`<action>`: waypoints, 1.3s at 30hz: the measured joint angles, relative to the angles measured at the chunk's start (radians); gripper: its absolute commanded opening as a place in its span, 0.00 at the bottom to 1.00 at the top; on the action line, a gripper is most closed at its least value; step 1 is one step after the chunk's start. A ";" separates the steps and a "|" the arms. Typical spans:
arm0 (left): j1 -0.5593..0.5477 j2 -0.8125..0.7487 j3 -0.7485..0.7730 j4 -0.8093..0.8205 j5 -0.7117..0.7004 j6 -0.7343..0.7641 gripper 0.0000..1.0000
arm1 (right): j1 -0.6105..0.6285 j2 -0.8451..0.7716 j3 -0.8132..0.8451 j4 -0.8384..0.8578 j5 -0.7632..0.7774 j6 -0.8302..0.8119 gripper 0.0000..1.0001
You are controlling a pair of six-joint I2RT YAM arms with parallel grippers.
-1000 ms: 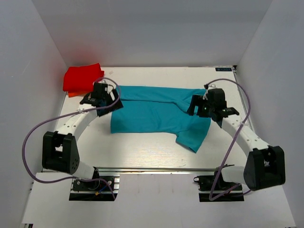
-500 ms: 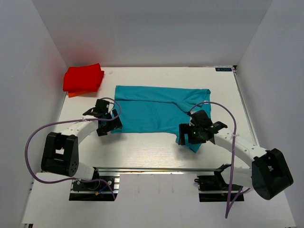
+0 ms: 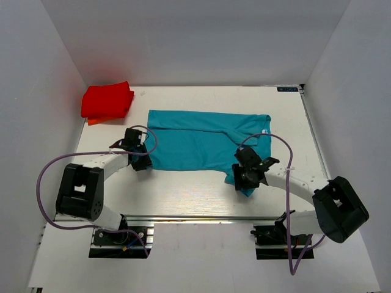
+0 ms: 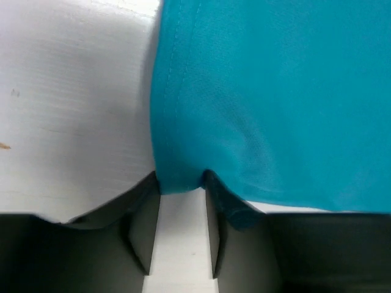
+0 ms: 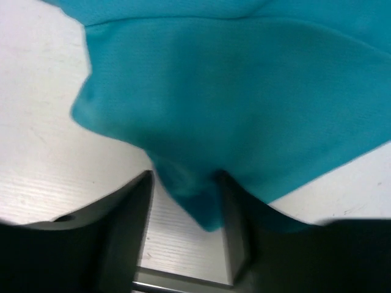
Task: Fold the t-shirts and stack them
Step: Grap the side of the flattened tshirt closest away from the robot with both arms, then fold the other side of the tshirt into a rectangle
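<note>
The teal t-shirt (image 3: 204,143) lies spread across the middle of the table (image 3: 183,195), near its centre. The left gripper (image 3: 140,162) is closing its fingers (image 4: 146,223) on the shirt's lower left corner; the right gripper (image 3: 247,179) is closing on the lower right sleeve tip. The red t-shirt (image 3: 107,101) sits folded at the upper left of the frame.

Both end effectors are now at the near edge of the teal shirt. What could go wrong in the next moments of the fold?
1. The left end effector has only a thin bit of hem of the teal shirt between its fingers, so the cloth may slip out.
2. The right end effector is at a bunched sleeve, so the fold may come out uneven.
3. The red shirt lies close to the left; a wide swing could disturb it.
</note>
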 measured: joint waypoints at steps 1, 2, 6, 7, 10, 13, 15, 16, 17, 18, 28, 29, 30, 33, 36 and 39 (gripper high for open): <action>0.000 0.007 -0.001 0.007 0.001 0.004 0.29 | 0.004 0.004 0.000 0.002 0.011 0.010 0.47; 0.000 0.011 0.000 0.013 0.003 0.007 0.19 | 0.008 0.007 0.000 0.003 0.019 0.018 0.44; 0.000 0.019 -0.002 0.029 0.013 0.011 0.00 | 0.022 0.014 0.000 0.017 0.041 0.027 0.23; 0.000 0.019 -0.002 0.031 0.014 0.012 0.00 | 0.026 0.017 0.000 0.021 0.047 0.028 0.16; 0.000 0.021 0.000 0.032 0.019 0.015 0.00 | 0.035 0.021 0.001 0.024 0.068 0.044 0.00; 0.000 0.021 0.003 0.027 0.021 0.019 0.00 | 0.042 0.021 0.006 0.013 0.080 0.048 0.00; 0.000 0.021 0.008 0.017 0.021 0.021 0.00 | 0.044 0.020 0.018 -0.016 0.086 0.044 0.00; 0.000 0.021 0.015 0.006 0.022 0.023 0.00 | 0.044 0.018 0.026 -0.032 0.087 0.040 0.00; 0.000 0.021 0.021 -0.001 0.022 0.025 0.00 | 0.045 0.018 0.037 -0.047 0.085 0.034 0.00; 0.000 0.021 0.029 -0.009 0.022 0.027 0.00 | 0.045 0.016 0.052 -0.060 0.083 0.026 0.00; 0.008 0.024 0.184 -0.080 0.033 0.030 0.00 | 0.035 0.088 0.261 -0.144 0.085 -0.108 0.00; 0.009 0.028 0.205 -0.085 0.032 0.029 0.00 | 0.031 0.102 0.282 -0.147 0.095 -0.118 0.00; 0.010 0.037 0.227 -0.090 0.032 0.029 0.00 | 0.025 0.112 0.298 -0.152 0.103 -0.127 0.00; 0.013 0.075 0.293 -0.103 0.032 0.022 0.00 | 0.002 0.137 0.347 -0.169 0.135 -0.154 0.00; 0.013 0.136 0.356 -0.112 0.032 0.019 0.00 | -0.027 0.156 0.386 -0.181 0.162 -0.179 0.00; 0.013 0.198 0.410 -0.124 0.032 0.016 0.00 | -0.058 0.179 0.420 -0.188 0.178 -0.203 0.00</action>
